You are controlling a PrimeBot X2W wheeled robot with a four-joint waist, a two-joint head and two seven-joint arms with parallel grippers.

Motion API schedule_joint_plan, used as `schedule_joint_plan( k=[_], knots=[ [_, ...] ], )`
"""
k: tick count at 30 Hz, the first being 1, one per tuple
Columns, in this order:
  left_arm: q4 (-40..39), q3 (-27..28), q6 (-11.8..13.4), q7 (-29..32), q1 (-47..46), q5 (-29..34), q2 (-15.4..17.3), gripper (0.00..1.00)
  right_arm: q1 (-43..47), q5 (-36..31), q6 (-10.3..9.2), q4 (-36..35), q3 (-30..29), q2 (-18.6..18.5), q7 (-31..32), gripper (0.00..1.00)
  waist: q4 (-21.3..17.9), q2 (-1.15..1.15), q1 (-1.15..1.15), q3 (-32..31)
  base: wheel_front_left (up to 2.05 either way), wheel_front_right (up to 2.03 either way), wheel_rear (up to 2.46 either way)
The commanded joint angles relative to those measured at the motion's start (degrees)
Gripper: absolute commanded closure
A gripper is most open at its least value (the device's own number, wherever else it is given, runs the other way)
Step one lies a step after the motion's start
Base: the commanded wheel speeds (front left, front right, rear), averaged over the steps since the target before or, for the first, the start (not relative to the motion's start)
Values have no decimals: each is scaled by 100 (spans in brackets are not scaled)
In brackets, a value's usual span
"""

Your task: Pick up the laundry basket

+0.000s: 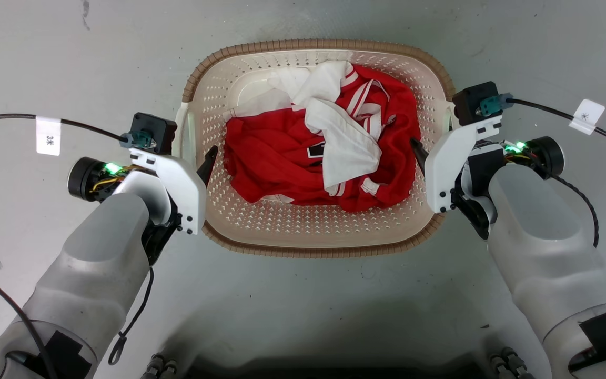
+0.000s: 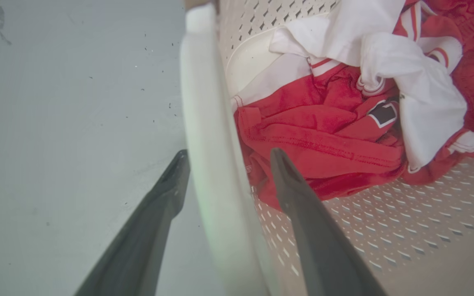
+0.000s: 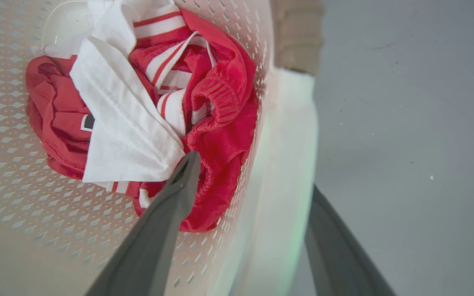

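Symmetry matters: with the laundry basket [image 1: 313, 248] on the floor [image 1: 303, 316] at 12 o'clock and both jaws open astride its 9 and 3 o'clock handles [image 2: 208, 123], we should close together, then lift level

Head view overhead; wrist views close beside laundry basket [image 1: 313, 229] (common: clothes [image 1: 276, 158])
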Motion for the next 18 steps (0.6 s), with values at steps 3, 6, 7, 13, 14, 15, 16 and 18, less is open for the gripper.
schedule_joint_plan(
  k=[3,6,7,13,14,15,16,18],
  knots=[
    [69,-174,-7,-26,-108,-160,25,0,-148,92,-2,113,17,-5,-80,0,22,0,-1,19,0,0,0],
    [149,-323,-7,-8,-139,-352,-21,75,-185,142,-2,214,111,-4,-90,0,49,0,-1,26,0,0,0],
    [148,-363,-7,-9,-154,-416,-32,100,-202,158,-2,248,136,-5,-90,50,53,0,-1,31,0,0,0],
    [161,-629,0,-86,-224,-754,-24,100,-284,155,6,471,206,-8,-190,100,86,0,-1,42,0,0,0],
    [165,-674,0,-100,-232,-803,-30,100,-294,153,6,510,211,-8,-202,100,93,0,-1,36,0,0,0],
    [168,-721,0,-106,-233,-851,-31,100,-296,151,6,545,213,-8,-231,100,99,0,-1,24,0,0,0],
    [171,-769,0,-105,-227,-901,-29,100,-293,145,5,586,209,-9,-246,100,106,0,-1,7,0,0,0],
    [149,-872,-1,-74,-195,-1012,-23,100,-313,103,6,675,190,-13,-276,100,110,0,-1,-48,0,0,0]
  ],
)
